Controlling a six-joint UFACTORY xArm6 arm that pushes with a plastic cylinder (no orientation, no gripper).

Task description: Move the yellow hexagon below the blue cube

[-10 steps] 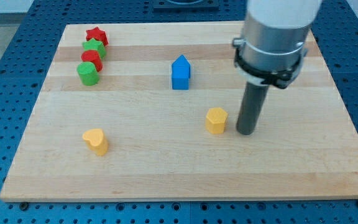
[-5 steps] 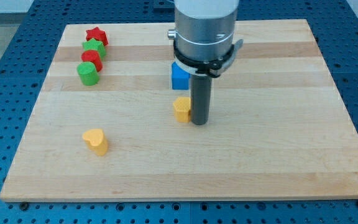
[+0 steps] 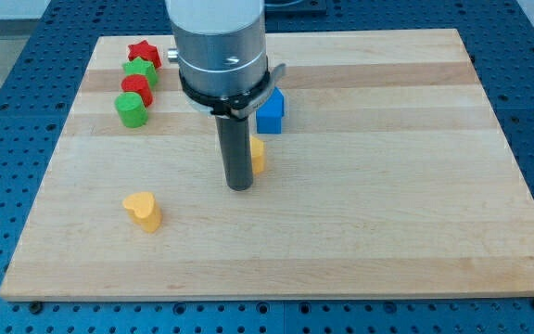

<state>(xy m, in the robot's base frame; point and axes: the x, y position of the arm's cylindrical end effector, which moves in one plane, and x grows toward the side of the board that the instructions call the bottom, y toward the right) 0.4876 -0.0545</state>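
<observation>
Here our tip (image 3: 239, 187) rests on the wooden surface (image 3: 415, 213), near its middle. We carry no fingers, only a dark rod, so nothing is grasped. The yellow hexagon (image 3: 259, 155) sits just to the view's right of the rod, partly hidden behind it and seemingly touching it. The blue cube (image 3: 270, 111) lies just above the hexagon, slightly toward the view's right. A yellow heart (image 3: 144, 211) stands well apart at the view's lower left. At the upper left, four blocks form a short column: a red star (image 3: 143, 53), a green block (image 3: 141, 71), a red block (image 3: 136, 89) and a green block (image 3: 131, 109).
</observation>
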